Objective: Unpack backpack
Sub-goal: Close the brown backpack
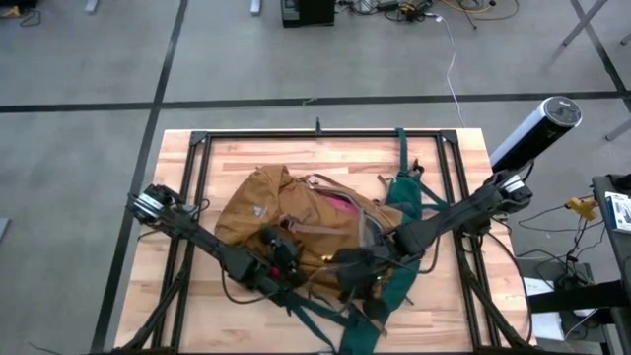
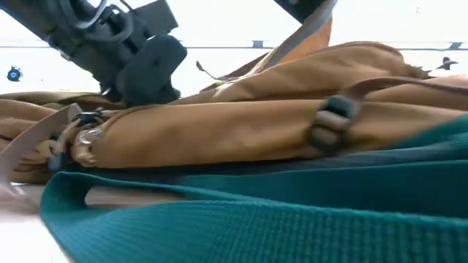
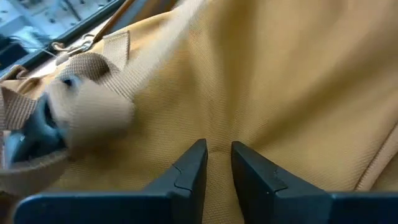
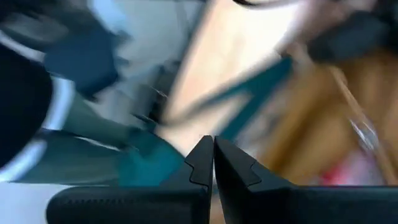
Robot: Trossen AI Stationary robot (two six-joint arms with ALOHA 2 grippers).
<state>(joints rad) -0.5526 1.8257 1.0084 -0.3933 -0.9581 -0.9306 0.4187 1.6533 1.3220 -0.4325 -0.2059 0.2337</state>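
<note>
Mustard-tan backpack (image 1: 286, 222) lying flat in the middle of the wooden tabletop (image 1: 177, 207), green straps (image 1: 404, 187) toward the near and right edges, left gripper (image 3: 216, 163) pinching a fold of its tan fabric, right gripper (image 4: 213, 157) closed on nothing above the straps.

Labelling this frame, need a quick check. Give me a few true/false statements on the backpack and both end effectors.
1. The backpack lies on the table. True.
2. The right end effector is wide open. False: its fingers are shut together, nothing seen between them.
3. The left end effector is against tan fabric. True: its narrowly parted fingers pinch a fold of the backpack.
4. The backpack's straps are red. False: the strap is green.
5. Something pink shows in the backpack's opening. True.
</note>
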